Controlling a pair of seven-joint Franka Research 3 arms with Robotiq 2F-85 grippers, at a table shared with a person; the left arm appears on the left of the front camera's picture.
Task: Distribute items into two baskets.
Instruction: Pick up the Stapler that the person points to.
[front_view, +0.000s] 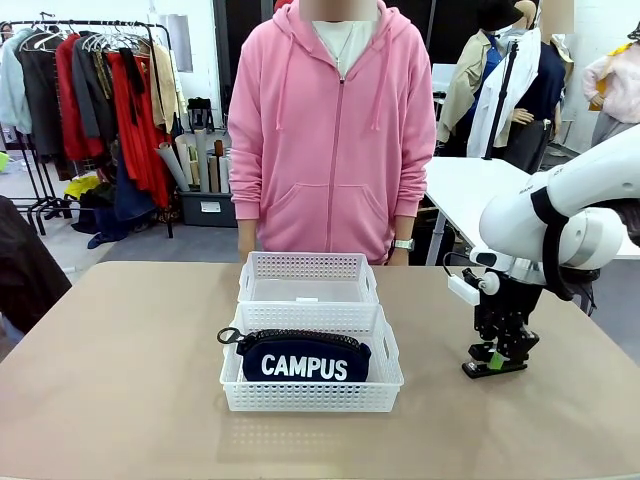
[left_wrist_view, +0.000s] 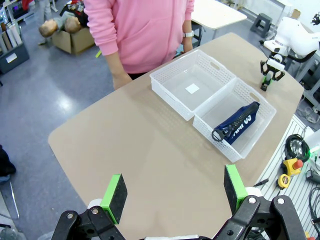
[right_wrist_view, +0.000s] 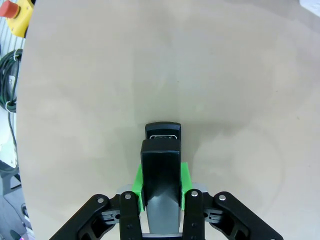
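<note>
The navy "CAMPUS" pouch (front_view: 305, 362) lies in the wider near basket (front_view: 310, 397) at the table's middle. Right behind it, touching, stands the smaller far basket (front_view: 308, 266) with nothing in it but a small white label. At the table's right, my right gripper (front_view: 500, 358) points down, shut on the black stapler (front_view: 474, 370) at or just above the tabletop. In the right wrist view the green pads (right_wrist_view: 184, 184) clamp the stapler (right_wrist_view: 161, 155) from both sides. My left gripper (left_wrist_view: 174, 192) hangs high above the table, open, with the baskets (left_wrist_view: 170, 92) and the pouch (left_wrist_view: 235, 122) far below.
A person in a pink hoodie (front_view: 330, 130) stands at the far edge behind the baskets, hands low at the table's edge. Bare tabletop (front_view: 120, 370) stretches left of the baskets and between them and my right gripper. Cables and an emergency stop button (left_wrist_view: 292, 167) lie off the table.
</note>
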